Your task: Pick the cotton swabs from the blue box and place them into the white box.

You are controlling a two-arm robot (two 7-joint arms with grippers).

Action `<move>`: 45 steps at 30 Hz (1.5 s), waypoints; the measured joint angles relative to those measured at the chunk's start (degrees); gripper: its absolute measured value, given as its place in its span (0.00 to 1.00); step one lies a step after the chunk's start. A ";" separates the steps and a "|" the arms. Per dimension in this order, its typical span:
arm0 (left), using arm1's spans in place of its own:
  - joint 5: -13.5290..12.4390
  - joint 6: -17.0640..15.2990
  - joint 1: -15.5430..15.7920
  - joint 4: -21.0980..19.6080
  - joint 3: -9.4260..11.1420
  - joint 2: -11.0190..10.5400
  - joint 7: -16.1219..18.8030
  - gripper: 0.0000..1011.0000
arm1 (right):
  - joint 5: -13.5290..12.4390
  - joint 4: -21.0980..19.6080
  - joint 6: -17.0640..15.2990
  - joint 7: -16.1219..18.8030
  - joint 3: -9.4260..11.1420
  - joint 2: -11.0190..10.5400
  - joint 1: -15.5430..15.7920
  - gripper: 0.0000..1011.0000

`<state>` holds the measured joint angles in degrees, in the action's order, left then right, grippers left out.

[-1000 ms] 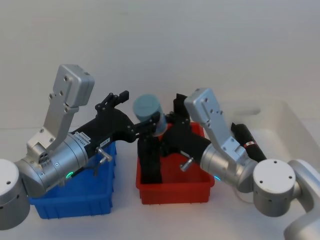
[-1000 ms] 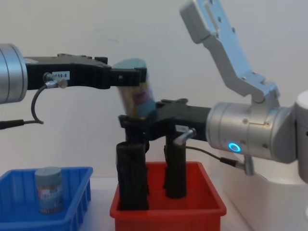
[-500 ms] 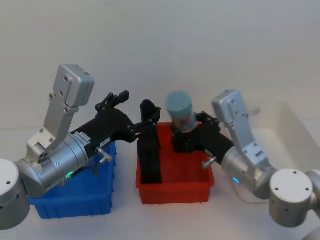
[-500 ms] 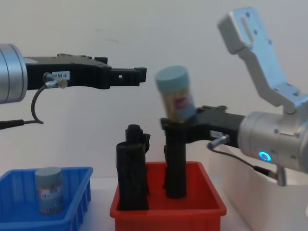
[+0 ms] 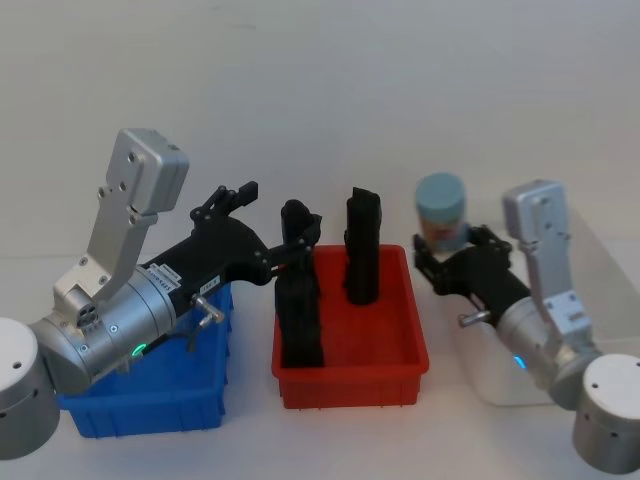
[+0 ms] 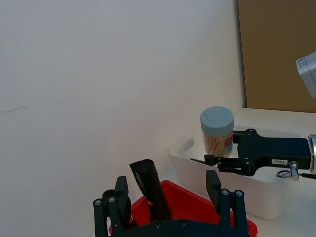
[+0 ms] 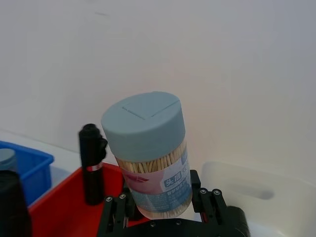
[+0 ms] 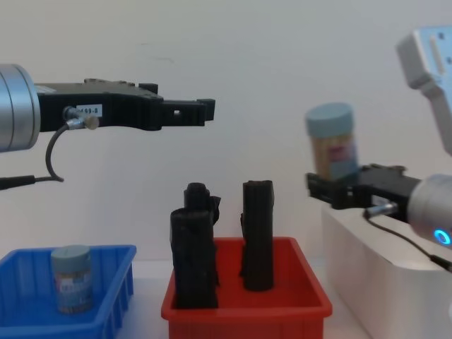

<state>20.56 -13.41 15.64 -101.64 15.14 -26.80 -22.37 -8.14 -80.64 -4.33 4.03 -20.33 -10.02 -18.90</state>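
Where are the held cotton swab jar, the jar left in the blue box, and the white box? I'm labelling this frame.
Held cotton swab jar (image 7: 148, 153): right wrist view, jar body under the lid.
Jar left in the blue box (image 8: 71, 279): chest view, its label.
White box (image 8: 367, 254): chest view, side wall.

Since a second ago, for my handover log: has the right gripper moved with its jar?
Yes. The right gripper carried the cotton swab jar rightward, from above the red bin to above the white box.
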 joint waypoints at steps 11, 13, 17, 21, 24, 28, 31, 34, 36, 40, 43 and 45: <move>0.00 0.00 0.00 0.00 0.00 0.00 0.00 0.99 | -5.20 1.19 -1.03 -7.66 2.82 -1.03 0.70 0.62; 0.00 0.00 0.00 0.00 0.00 0.00 0.00 0.99 | -5.53 1.37 -1.14 -8.30 3.01 -1.07 0.69 0.62; 0.00 0.00 0.00 0.00 0.00 0.00 0.00 0.99 | -7.60 2.63 -1.72 -11.12 4.32 -1.31 0.23 0.62; 0.00 0.00 0.00 0.00 0.00 0.00 0.00 0.99 | -9.34 4.13 -2.24 -13.35 5.54 -1.46 -0.61 0.62; 0.00 0.00 0.00 0.00 0.00 0.00 0.00 0.99 | -10.68 5.47 -2.55 -14.86 6.48 -1.49 -1.49 0.62; 0.00 0.00 0.00 0.00 0.00 0.00 0.00 0.99 | -12.19 7.04 -2.94 -16.54 7.53 -1.45 -2.72 0.62; 0.00 0.00 0.00 0.00 0.00 0.00 0.00 0.99 | -12.90 7.70 -3.14 -16.74 8.02 -1.40 -3.39 0.62; 0.00 0.00 0.00 0.00 0.00 0.00 0.00 0.99 | -13.39 8.09 -3.27 -16.59 8.34 -1.35 -3.90 0.62; 0.00 0.00 0.00 0.00 0.00 0.00 0.00 0.99 | -13.83 8.35 -3.43 -16.05 8.56 -1.29 -4.37 0.62; 0.00 0.00 0.00 0.00 0.00 0.00 0.00 0.99 | -14.35 8.49 -3.68 -14.68 8.75 -1.16 -5.00 0.62; 0.00 0.00 0.00 0.00 0.00 0.00 0.00 0.99 | -14.67 8.50 -4.00 -13.18 8.82 -1.05 -5.49 0.62; 0.00 0.00 0.00 0.00 0.00 0.00 0.00 0.99 | -14.76 8.48 -4.26 -12.11 8.82 -0.94 -5.82 0.62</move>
<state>20.56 -13.41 15.64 -101.64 15.14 -26.80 -22.37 -22.90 -72.15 -8.59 -8.07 -11.51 -10.96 -24.72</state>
